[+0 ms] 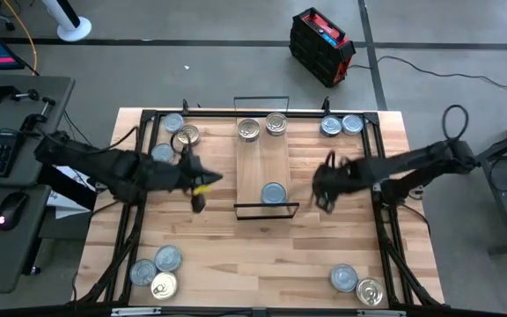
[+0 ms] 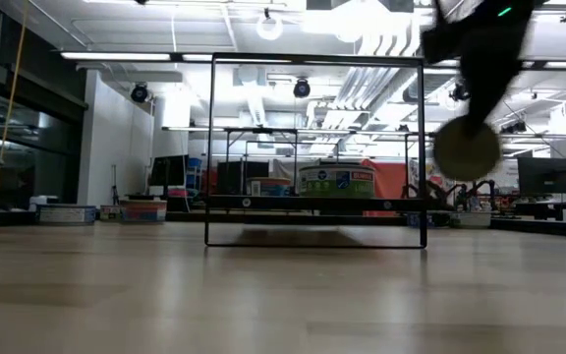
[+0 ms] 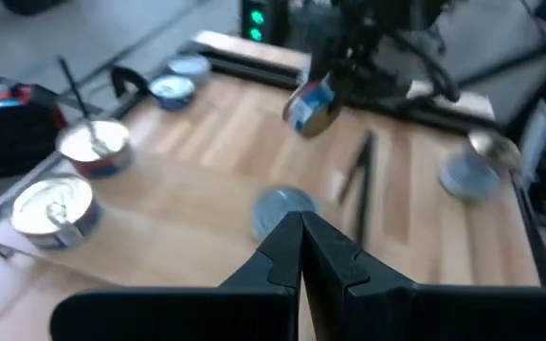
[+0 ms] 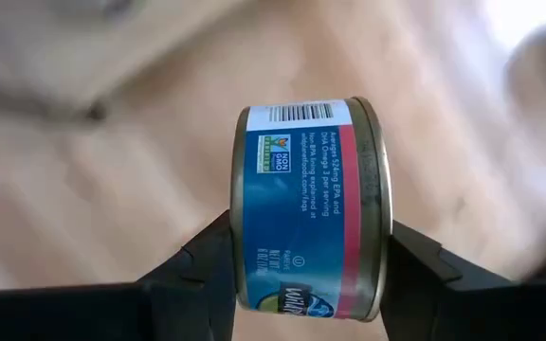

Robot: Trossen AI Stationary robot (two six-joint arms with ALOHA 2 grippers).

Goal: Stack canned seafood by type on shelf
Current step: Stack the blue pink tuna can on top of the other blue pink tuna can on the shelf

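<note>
The shelf (image 1: 262, 163), a light-wood plank with black wire end frames, lies mid-table. Two silver-topped tins (image 1: 249, 130) (image 1: 276, 123) stand at its far end and a pale blue-grey tin (image 1: 273, 193) at its near end. My right gripper (image 1: 326, 192) hangs just right of the shelf's near end, shut on a blue-labelled tin (image 4: 311, 208) that is clear of the table. My left gripper (image 1: 199, 192) is shut and empty, left of the shelf's near end; its closed fingers (image 3: 301, 242) point toward the shelf. My right gripper pinches the tin between its two fingers, one on each flat end face (image 4: 379, 227), so the labelled wall (image 4: 292, 189) faces the wrist camera. The fingers come from above, pointing steeply down. The tin (image 2: 467, 147) rides on edge, lifted clear of table and shelf.
Loose tins stand in groups on the table: far left (image 1: 179, 136), far right (image 1: 340, 125), near left (image 1: 158, 271) and near right (image 1: 356, 284). Black frame rails (image 1: 139, 176) run along both table sides. Bare wood lies between the shelf and the near groups.
</note>
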